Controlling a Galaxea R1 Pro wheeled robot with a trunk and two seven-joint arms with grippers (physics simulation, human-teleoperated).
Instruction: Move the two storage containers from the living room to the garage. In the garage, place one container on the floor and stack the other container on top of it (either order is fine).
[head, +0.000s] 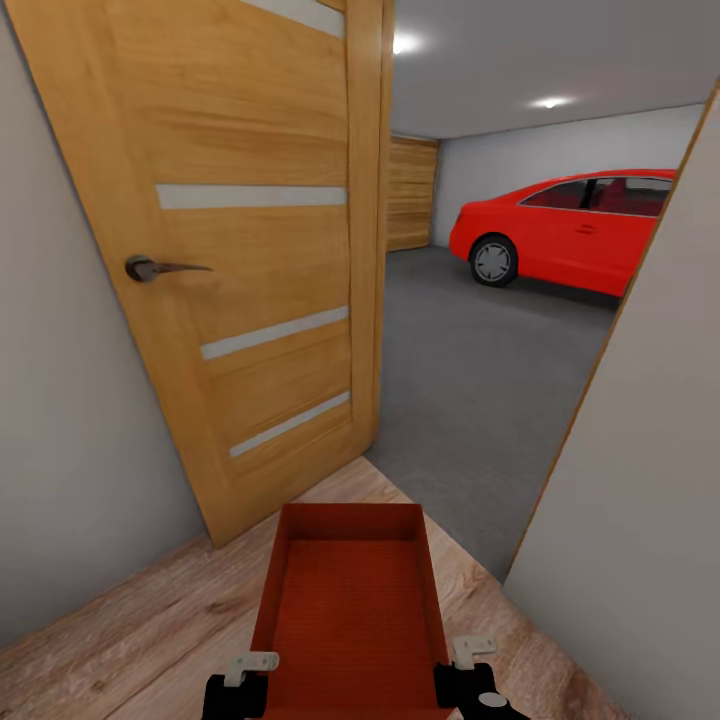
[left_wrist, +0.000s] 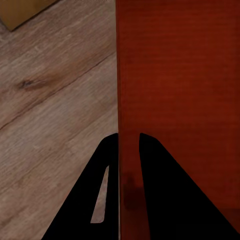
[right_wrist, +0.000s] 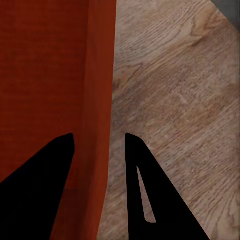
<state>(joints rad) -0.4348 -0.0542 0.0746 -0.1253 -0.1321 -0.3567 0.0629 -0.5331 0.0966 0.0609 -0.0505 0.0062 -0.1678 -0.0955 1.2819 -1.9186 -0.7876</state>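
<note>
Pinching red bin (head: 350, 600) w/ both pincers, open door (head: 230, 250) left, wall (head: 640, 480) right, car (head: 585, 228) ahead.

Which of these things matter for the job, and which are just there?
Job:
- storage container, gripped by left tool and right tool
- garage floor

Just there:
- wooden door
- red car
- wood plank floor

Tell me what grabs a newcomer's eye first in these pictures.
The red car parked on the grey garage floor, seen through the doorway, stands out most. Close in front, a red-orange container is held over the wood planks, with the left gripper astride one side wall and the right gripper astride the other. The open wooden door stands at the left.
</note>
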